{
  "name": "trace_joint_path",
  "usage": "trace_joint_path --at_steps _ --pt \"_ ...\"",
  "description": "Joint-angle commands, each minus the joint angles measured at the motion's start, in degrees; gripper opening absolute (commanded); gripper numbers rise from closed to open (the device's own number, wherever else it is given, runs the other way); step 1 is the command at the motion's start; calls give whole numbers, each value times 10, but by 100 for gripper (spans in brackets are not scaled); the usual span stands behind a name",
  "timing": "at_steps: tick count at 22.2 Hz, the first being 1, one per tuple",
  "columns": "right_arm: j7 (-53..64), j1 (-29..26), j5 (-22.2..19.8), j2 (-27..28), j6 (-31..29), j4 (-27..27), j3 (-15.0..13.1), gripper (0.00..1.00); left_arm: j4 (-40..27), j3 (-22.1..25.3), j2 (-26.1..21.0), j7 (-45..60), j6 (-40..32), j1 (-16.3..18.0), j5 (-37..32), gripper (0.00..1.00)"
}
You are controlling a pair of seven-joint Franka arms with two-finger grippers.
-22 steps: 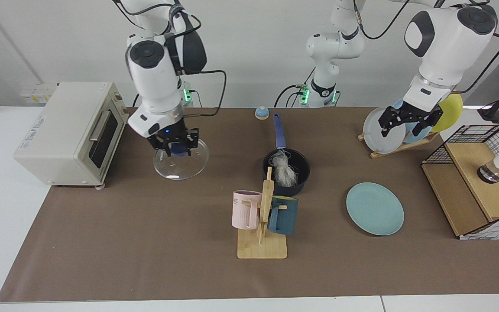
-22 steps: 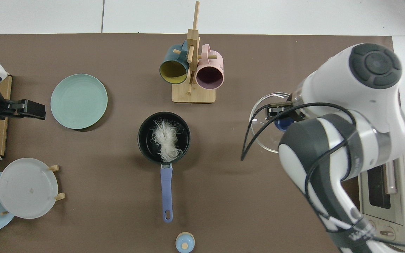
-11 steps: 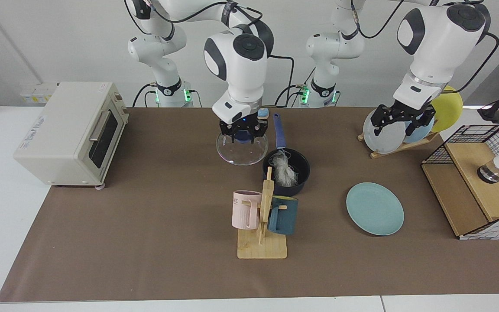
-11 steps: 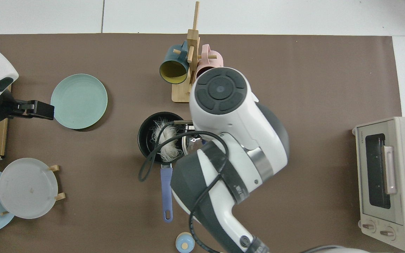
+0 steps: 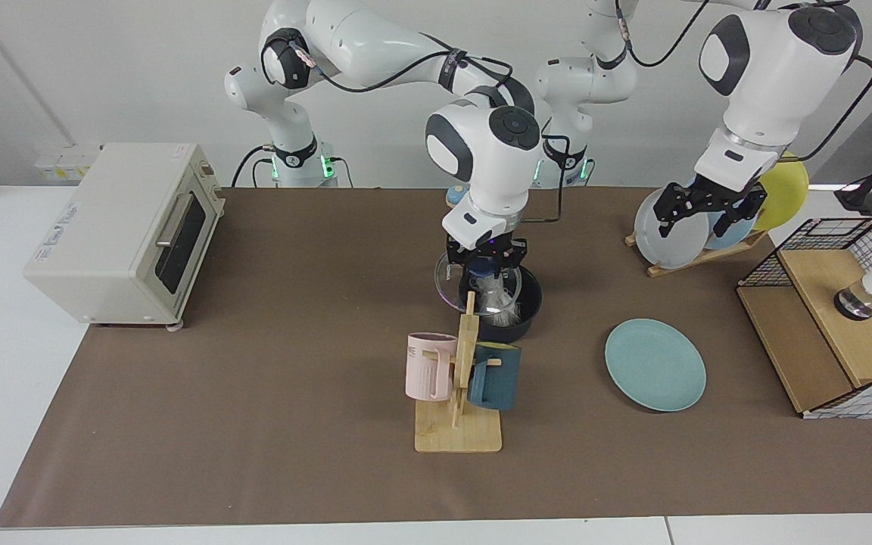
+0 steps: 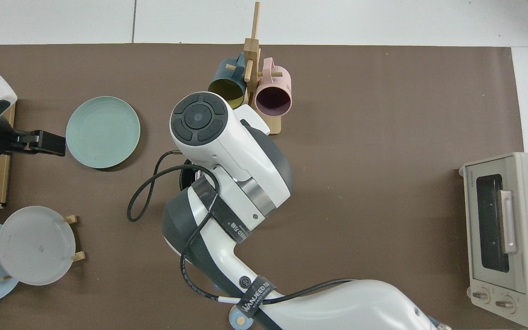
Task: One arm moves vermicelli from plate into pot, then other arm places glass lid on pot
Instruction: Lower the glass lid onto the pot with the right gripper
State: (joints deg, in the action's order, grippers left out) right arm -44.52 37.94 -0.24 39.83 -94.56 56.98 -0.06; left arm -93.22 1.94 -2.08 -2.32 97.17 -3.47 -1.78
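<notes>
My right gripper point(image 5: 485, 261) is shut on the blue knob of the glass lid point(image 5: 453, 286). It holds the lid tilted over the left part of the dark pot's point(image 5: 521, 312) rim. The white vermicelli point(image 5: 498, 299) lies inside the pot and shows through the glass. In the top view the right arm point(image 6: 227, 151) covers the pot, lid and vermicelli. The light teal plate point(image 5: 655, 365) point(image 6: 102, 132) lies bare to the pot's right in the facing view. My left gripper point(image 5: 711, 213) point(image 6: 46, 143) waits open, raised in front of the plate rack.
A wooden mug rack point(image 5: 459, 424) with a pink mug point(image 5: 428, 367) and a teal mug point(image 5: 495, 376) stands just in front of the pot. A toaster oven point(image 5: 122, 227) sits at the facing view's left. A plate rack point(image 5: 697, 231) and a wire basket point(image 5: 833, 318) stand at its right.
The right arm has carried the lid from beside the toaster oven across to the pot and lowered it there. The left gripper has barely shifted.
</notes>
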Motion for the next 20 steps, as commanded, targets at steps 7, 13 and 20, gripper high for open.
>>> trace_joint_path --at_steps 7,13,20 --pt "-11 23 10 58 -47 -45 8 0 -6 1 9 -2 -1 0 3 100" --pt "-11 23 9 68 -69 -44 14 0 -6 1 9 -2 -1 0 3 100" --pt "-7 22 9 67 -58 -42 12 0 -6 1 9 -2 -1 0 3 100"
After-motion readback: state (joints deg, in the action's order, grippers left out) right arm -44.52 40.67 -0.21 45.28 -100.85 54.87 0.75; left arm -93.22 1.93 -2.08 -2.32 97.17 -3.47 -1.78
